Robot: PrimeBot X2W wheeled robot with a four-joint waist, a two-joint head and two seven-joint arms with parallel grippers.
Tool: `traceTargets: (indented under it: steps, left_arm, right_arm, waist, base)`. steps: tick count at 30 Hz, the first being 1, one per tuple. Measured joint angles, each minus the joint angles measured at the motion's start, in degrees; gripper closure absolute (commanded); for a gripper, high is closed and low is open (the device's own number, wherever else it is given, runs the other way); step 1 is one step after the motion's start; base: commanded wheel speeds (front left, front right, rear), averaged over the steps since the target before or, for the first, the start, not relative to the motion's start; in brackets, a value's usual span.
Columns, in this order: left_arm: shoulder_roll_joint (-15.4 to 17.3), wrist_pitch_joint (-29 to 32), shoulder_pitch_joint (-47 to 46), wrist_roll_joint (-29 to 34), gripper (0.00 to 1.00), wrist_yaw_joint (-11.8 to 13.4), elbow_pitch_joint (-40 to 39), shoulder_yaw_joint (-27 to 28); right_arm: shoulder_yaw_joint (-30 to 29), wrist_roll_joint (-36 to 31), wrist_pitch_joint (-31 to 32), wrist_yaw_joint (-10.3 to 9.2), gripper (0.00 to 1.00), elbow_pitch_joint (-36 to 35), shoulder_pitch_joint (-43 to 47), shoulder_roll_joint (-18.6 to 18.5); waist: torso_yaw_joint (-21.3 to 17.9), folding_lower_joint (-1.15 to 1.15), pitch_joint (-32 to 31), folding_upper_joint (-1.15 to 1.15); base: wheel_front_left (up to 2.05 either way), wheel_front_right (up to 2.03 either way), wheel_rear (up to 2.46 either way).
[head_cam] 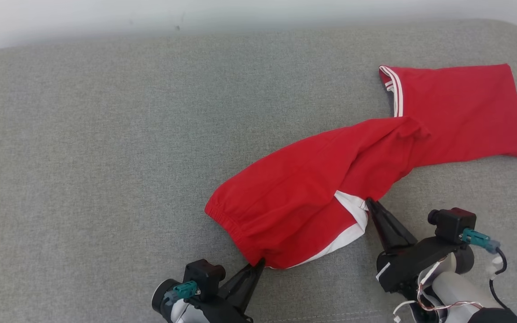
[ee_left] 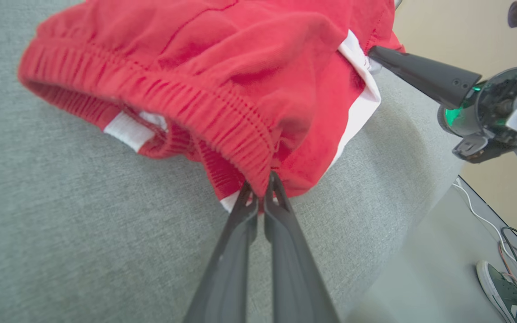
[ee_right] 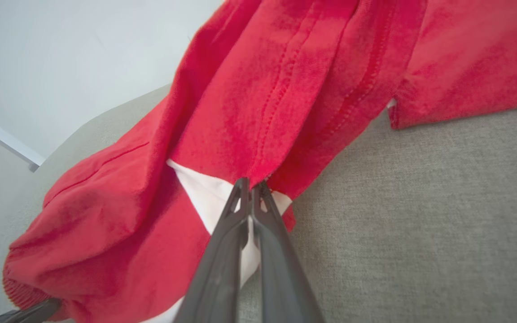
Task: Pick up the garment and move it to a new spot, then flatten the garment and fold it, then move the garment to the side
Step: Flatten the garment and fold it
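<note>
The red garment lay on a grey fabric cushion, stretched in a twisted band from just ahead of the left gripper up and away past the right gripper.

The left gripper's two dark fingers were pressed together on the garment's ribbed elastic waistband, pinching it at the corner nearest the gripper. The waistband ran away from the fingertips to their left, with a white label tucked under it. The cloth right at the tips was bunched and slightly raised off the cushion.

The right gripper was also closed. Its fingertips nipped a fold of red cloth just where a white panel showed, with the panel spreading to the left of the fingers and beneath them. A stitched seam ran straight on from the tips.

The two grippers were well apart, each holding one end of the garment's near edge, and the white trim curved along that edge between them.

Beyond the right gripper and off to its right, a separate, folded red garment lay flat on the cushion. A hem with white stripes was at its far left corner.

In the left wrist view, a green shoe and some cables were on the floor beyond the cushion's edge, to the right of the fingers.
</note>
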Motion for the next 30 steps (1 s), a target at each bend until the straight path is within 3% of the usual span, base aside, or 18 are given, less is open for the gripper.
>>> traceTargets:
  steps: [6, 18, 27, 30]
  left_arm:
    - [1.46, -2.09, 0.05, -0.56, 1.0, 0.0, -1.9, 1.7]
    - [9.26, -3.45, 0.53, -4.34, 1.0, -0.01, -16.02, 8.98]
    - [18.87, 1.02, 6.27, -10.34, 1.0, -0.08, -28.61, 2.63]
    - [22.29, 3.97, 6.39, -13.85, 1.0, -0.08, -31.55, 2.63]
  right_arm:
    - [-3.48, 2.43, -0.01, 0.01, 1.0, -3.92, -0.38, -1.42]
    - [-9.6, 11.46, -0.18, 0.01, 1.0, -20.11, 0.38, -7.4]
    - [-5.04, 17.53, 1.32, 0.01, 1.0, -31.54, 12.5, -19.49]
    - [-2.94, 19.31, 3.33, 0.01, 1.0, -34.43, 14.85, -21.4]
  waist:
    - [0.22, 0.0, -0.8, 0.0]
    - [0.52, 0.0, -3.42, 0.0]
    - [0.62, 0.0, -3.52, 0.0]
    - [0.42, -0.01, -3.01, 0.0]
  base:
    - [0.0, 0.0, 0.0]
    - [0.0, 0.0, 0.0]
    - [0.0, 0.0, 0.0]
    - [0.0, 0.0, 0.0]
